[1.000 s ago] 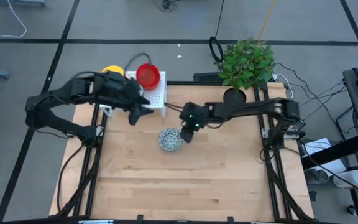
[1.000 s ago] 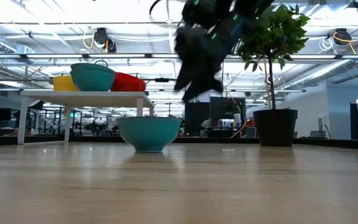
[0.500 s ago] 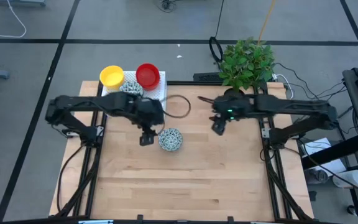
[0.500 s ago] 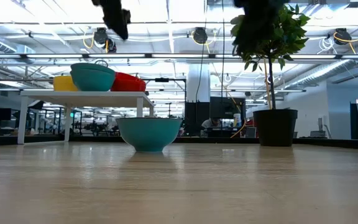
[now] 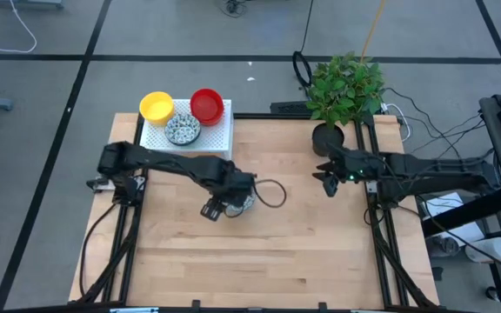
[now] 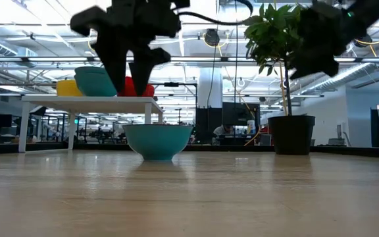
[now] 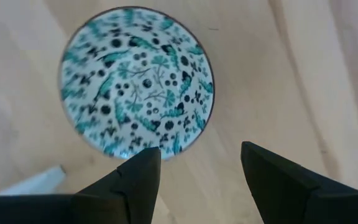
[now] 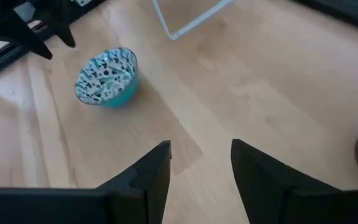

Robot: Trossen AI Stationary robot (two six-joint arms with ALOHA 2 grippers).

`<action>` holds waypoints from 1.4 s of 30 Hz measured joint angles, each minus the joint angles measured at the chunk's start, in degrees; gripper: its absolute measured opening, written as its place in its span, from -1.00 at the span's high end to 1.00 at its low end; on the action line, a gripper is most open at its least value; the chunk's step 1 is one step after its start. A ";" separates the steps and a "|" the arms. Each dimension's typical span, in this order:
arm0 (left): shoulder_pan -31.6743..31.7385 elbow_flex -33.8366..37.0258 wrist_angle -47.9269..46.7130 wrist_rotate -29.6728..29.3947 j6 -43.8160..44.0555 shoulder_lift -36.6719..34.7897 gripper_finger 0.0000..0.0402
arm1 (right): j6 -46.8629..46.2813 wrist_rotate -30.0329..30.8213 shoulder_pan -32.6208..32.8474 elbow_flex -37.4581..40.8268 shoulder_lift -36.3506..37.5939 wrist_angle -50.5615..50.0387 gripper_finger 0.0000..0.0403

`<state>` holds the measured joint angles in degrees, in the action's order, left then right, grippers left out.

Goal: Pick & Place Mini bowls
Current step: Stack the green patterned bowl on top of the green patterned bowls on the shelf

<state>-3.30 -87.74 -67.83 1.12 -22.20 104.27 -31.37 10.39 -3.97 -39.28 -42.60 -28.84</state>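
Observation:
A mini bowl with a white, dark-speckled inside and teal outside (image 5: 243, 203) (image 7: 138, 81) (image 6: 158, 140) (image 8: 106, 76) rests on its base mid-table. My left gripper (image 5: 218, 208) (image 7: 201, 165) (image 6: 127, 46) hovers open just above it, pointing down, fingertips over the bowl's rim without touching. My right gripper (image 5: 327, 185) (image 8: 201, 155) (image 6: 318, 39) is open, raised near the table's right side, well away from the bowl. On the white rack (image 5: 217, 136) sit a yellow bowl (image 5: 156, 106), a red bowl (image 5: 206, 104) and a second speckled bowl (image 5: 183, 129).
A potted plant in a black pot (image 5: 329, 136) (image 6: 291, 135) stands at the far right corner, close to my right arm. The rack occupies the far left corner. A cable loop (image 5: 273, 193) hangs off my left wrist. Bare wood fills the near half of the table (image 5: 259, 261).
My left gripper has swung from the rack toward the table's near-right and come down over the speckled bowl. My right gripper has pulled back from beside that bowl toward the right edge. The bowl has stayed in place.

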 joint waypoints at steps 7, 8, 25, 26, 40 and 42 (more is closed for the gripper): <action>-2.05 0.00 0.97 -1.27 -4.93 5.91 -0.13 | -2.33 -0.15 0.02 11.26 7.19 5.55 0.23; -2.28 0.00 1.16 -1.40 -5.11 6.57 -0.13 | -1.78 -0.15 0.02 12.19 7.99 6.08 0.23; -3.48 0.00 7.98 -6.87 3.10 11.56 -0.13 | 5.58 -2.99 0.01 23.53 22.09 13.57 0.23; -3.48 0.00 8.19 -6.89 3.83 11.61 -0.13 | 5.36 -2.99 0.00 24.20 22.75 14.94 0.23; -3.37 0.11 9.36 -7.13 9.20 12.14 0.01 | 2.74 -2.75 0.00 34.71 25.10 34.81 0.37; -3.37 0.71 10.00 -7.10 9.90 12.13 0.14 | 0.86 -2.91 0.00 36.04 25.00 37.20 0.39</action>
<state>-6.68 -87.04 -57.84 -5.98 -12.30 116.40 -30.52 7.48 -3.97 -3.24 -17.61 8.36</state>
